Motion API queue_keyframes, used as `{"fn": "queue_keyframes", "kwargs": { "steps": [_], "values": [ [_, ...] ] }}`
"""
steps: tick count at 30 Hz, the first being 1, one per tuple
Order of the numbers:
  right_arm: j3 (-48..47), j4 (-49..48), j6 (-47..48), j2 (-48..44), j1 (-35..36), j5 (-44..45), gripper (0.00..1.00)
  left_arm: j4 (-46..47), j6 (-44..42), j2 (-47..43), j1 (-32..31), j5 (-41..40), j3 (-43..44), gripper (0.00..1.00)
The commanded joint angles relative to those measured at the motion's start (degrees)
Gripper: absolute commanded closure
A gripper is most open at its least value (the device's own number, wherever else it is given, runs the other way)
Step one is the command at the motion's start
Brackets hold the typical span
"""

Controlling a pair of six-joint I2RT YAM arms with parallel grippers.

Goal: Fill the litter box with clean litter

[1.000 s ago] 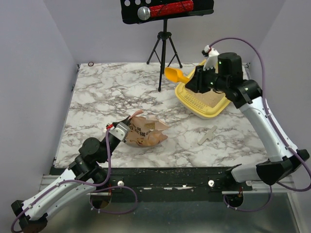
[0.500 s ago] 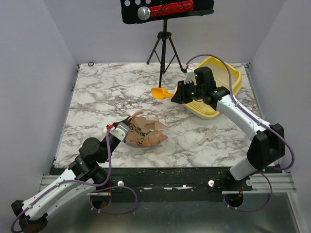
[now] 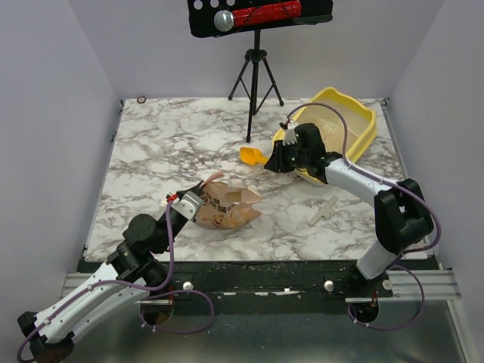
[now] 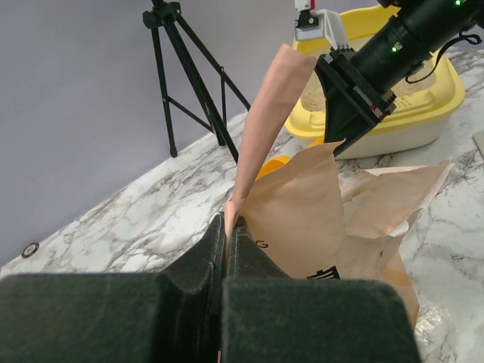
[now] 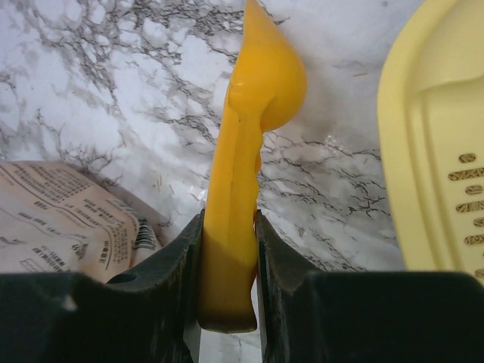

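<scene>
Scoop and bag both held
The right gripper clamps the orange scoop just left of the litter box, far right, clean litter inside; the left gripper pinches a flap of the paper bag, near centre-left.

The right gripper reaches out over the marble table with the small orange scoop sticking out from its tip, just left of the yellow litter box at the back right, where beige clean litter lies inside. Nearer the front, the left gripper sits against the left end of a crumpled paper bag standing upright. A black tripod stands at the back.
</scene>
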State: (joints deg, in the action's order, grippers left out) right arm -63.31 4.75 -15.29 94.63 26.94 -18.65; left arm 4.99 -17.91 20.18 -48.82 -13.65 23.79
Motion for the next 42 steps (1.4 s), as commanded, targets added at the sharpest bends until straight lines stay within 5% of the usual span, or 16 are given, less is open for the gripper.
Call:
{"fn": "queue_keyframes", "kwargs": {
  "steps": [1, 7, 10, 21, 25, 31, 42],
  "values": [
    [2.8, -7.6, -1.2, 1.6, 0.1, 4.2, 0.89, 6.4, -0.9, -0.5, 0.3, -0.3, 2.0, 1.0],
    [5.9, -7.3, -2.1, 0.5, 0.1, 4.7, 0.5, 6.5, -1.2, -0.5, 0.3, -0.5, 2.0, 1.0],
    [6.5, -5.7, -1.5, -2.4, 0.1, 5.1, 0.38, 6.7, -1.2, -0.5, 0.3, -0.6, 1.9, 1.0],
    [3.9, 12.6, 9.5, -24.0, 0.1, 2.4, 0.34, 4.7, -1.2, 0.3, 0.3, 2.7, 3.8, 1.0],
    [7.3, 10.1, 19.0, -26.5, 0.9, -12.9, 0.32, -0.5, 0.9, 3.5, 0.4, 5.8, 10.0, 1.0],
    [12.7, 5.7, 33.3, -27.8, 1.0, -22.3, 0.3, -8.0, 2.2, 7.8, 0.4, 7.9, 17.6, 1.0],
    [17.2, -0.4, 37.3, -26.9, 1.8, -36.6, 0.29, -12.1, 1.0, 8.7, 0.4, 7.4, 19.6, 1.0]
  ]
}}
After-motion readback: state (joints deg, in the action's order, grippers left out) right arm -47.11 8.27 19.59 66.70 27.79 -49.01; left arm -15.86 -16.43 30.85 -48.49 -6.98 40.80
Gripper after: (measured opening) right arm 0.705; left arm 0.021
